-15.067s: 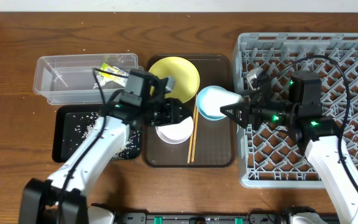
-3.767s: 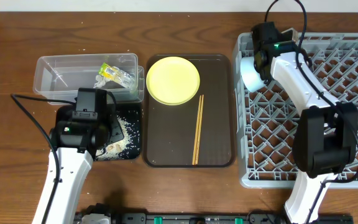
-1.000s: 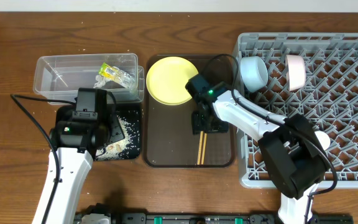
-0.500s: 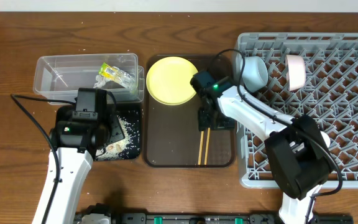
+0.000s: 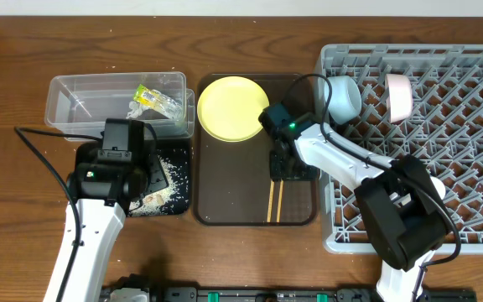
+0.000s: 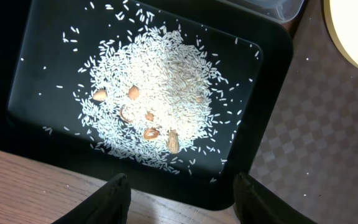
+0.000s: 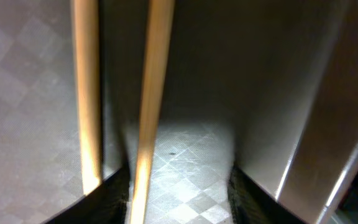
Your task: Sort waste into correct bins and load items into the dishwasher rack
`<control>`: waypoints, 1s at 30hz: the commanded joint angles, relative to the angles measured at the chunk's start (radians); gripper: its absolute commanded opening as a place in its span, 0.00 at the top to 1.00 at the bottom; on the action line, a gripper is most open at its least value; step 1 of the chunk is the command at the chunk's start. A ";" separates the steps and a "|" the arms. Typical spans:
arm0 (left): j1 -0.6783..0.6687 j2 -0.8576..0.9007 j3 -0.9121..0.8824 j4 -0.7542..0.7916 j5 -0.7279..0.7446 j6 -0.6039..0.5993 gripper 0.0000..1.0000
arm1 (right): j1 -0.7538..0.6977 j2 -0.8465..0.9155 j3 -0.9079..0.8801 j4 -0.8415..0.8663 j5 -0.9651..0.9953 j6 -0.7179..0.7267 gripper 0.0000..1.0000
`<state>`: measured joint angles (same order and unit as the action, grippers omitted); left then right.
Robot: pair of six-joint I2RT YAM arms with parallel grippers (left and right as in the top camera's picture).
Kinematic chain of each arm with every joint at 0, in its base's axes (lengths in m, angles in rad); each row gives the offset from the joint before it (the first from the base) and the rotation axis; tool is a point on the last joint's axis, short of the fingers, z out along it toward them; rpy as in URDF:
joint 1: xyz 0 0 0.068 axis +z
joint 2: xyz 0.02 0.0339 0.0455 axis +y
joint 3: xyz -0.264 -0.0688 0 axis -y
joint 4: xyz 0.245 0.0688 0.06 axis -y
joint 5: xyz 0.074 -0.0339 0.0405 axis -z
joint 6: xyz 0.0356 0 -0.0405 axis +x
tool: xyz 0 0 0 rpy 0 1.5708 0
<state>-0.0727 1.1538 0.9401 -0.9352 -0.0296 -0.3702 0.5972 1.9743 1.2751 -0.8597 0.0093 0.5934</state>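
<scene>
Overhead chopsticks [image 5: 275,203] (tops) under right hand [image 5: 284,170]

Robotics lab bench, staged as a dish-clearing stn. Wood tabletop [image 5: 7,101] carries two white-and-black robot arms: left arm [image 5: 99,220] & right arm [image 5: 342,158], w/ black cables [image 5: 44,159] looping off them & a green status light [image 5: 292,127] lit. Kitchen gear sits loose on the tabletop: grey rack [image 5: 476,168], brown tray [image 5: 225,201], clear tub [image 5: 74,109], black tray [image 5: 86,180] of rice [image 6: 160,87], yellow plate [image 5: 233,109]. Black mounting rail [image 5: 225,295] along the near edge; pale wall strip [image 5: 225,7] at the far edge.
</scene>
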 commanded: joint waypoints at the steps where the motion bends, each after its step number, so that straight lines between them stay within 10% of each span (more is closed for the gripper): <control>1: 0.004 -0.003 0.008 -0.002 -0.005 -0.009 0.43 | 0.021 -0.003 -0.023 0.007 -0.008 0.012 0.64; 11: 0.004 -0.003 0.008 -0.003 -0.005 -0.009 0.44 | 0.037 -0.003 -0.023 0.053 -0.077 0.013 0.99; 30: 0.004 -0.003 0.008 -0.003 -0.005 -0.009 0.44 | -0.099 -0.356 0.051 -0.089 -0.064 -0.199 0.99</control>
<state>-0.0727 1.1538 0.9401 -0.9356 -0.0296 -0.3702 0.5282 1.6905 1.3083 -0.9173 -0.0803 0.4610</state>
